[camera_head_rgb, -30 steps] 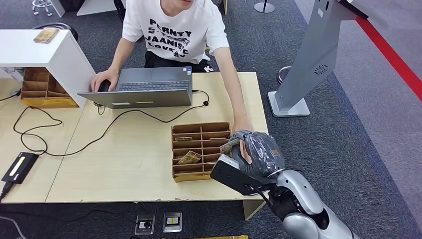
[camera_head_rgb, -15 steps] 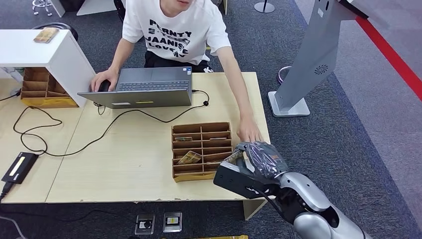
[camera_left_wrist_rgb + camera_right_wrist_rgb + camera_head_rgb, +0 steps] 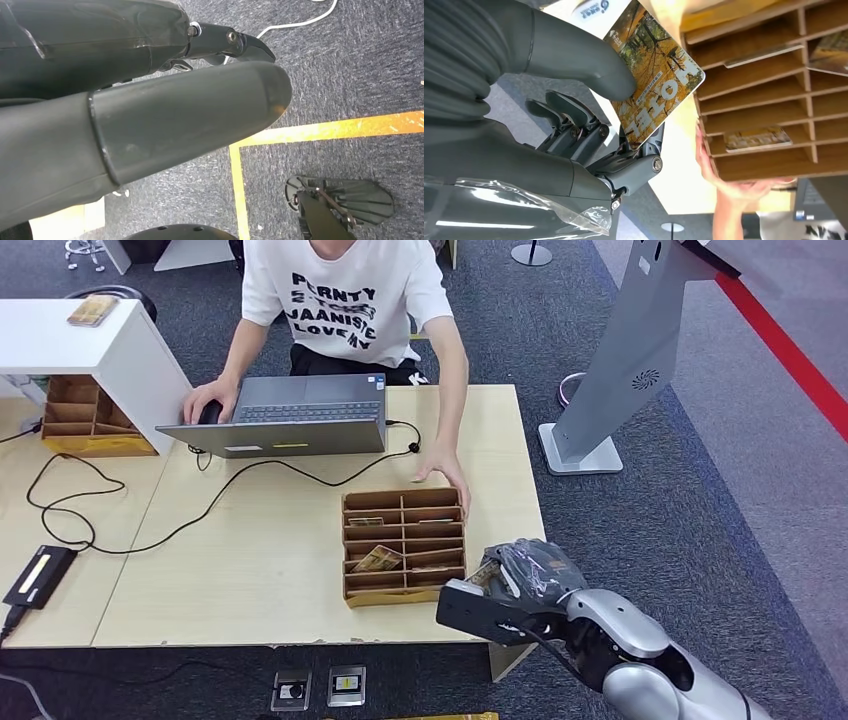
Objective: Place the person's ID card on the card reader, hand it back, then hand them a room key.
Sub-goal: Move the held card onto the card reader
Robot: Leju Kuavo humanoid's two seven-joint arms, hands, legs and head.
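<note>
The right robot hand [image 3: 520, 575] at the desk's [image 3: 250, 570] near right corner pinches an autumn-printed card [image 3: 656, 92], apparently the room key, undelivered; the person's hand [image 3: 445, 472] rests by the wooden card rack [image 3: 403, 543]; the left robot hand [image 3: 150, 115] appears empty, its closure indeterminate.

The lower part of the card [image 3: 656, 85] is covered by the right hand [image 3: 574, 100]; the person [image 3: 345, 300] is cut off above the shoulders.

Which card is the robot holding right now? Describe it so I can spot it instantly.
Start at the wooden divided card box on the table's near-right corner. Just right of it, the right hand pinches a card. Unlike the cards lying in the box slots, it is out of the box, printed with orange autumn trees.
</note>
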